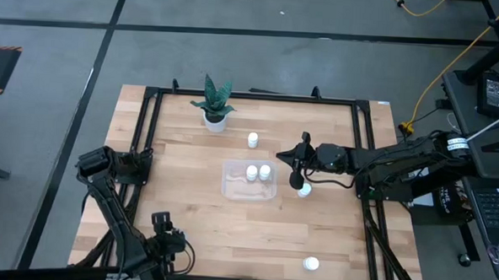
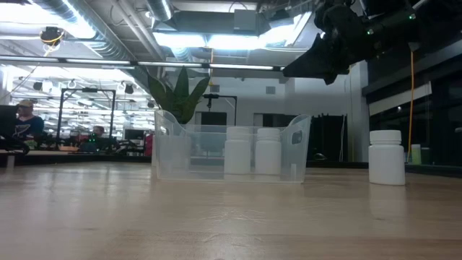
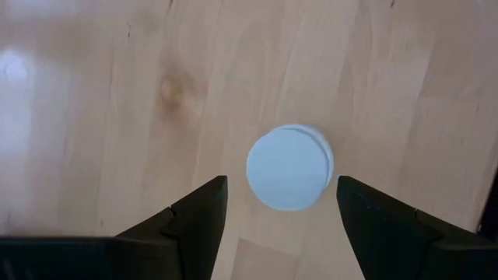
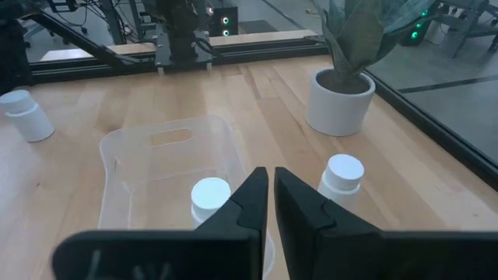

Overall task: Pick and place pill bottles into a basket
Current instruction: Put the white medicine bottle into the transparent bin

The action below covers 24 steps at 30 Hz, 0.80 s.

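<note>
The clear basket [image 1: 247, 190] sits mid-table with two white pill bottles [image 1: 258, 172] upright inside; it also shows in the low view [image 2: 173, 155]. More bottles stand on the wood: one near the plant [image 1: 252, 140], one right of the basket [image 1: 305, 190], one at the near right [image 1: 312, 263]. My right gripper [image 1: 281, 156] hovers shut and empty above the basket's right edge, high in the low view [image 2: 292, 71]. My left gripper [image 3: 282, 183] is open at the near left [image 1: 163, 223], pointing down, with one finger on either side of a bottle's round top [image 3: 289, 167], apart from it.
A white pot with a green plant [image 1: 214, 113] stands at the far side, left of centre. A black frame rail [image 1: 260, 96] runs round the table. Bare wood lies left of the basket. People sit in the room beyond the table [image 2: 25, 119].
</note>
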Tool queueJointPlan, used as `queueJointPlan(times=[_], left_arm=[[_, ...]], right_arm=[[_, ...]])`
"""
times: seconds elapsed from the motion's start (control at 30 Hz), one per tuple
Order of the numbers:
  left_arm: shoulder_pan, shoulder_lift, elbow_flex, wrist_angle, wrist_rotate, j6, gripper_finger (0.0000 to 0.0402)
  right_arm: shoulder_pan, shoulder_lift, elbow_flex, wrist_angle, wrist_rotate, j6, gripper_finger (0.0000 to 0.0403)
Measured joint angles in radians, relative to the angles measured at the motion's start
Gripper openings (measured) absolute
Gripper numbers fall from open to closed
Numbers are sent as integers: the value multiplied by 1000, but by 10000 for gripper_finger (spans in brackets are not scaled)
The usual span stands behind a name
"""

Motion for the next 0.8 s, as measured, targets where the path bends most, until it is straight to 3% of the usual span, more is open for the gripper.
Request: queueJointPlan(times=[0.8], left_arm=[[46, 0, 0, 25, 55, 64, 236]], right_arm=[[0, 0, 0, -9, -18, 23, 30]])
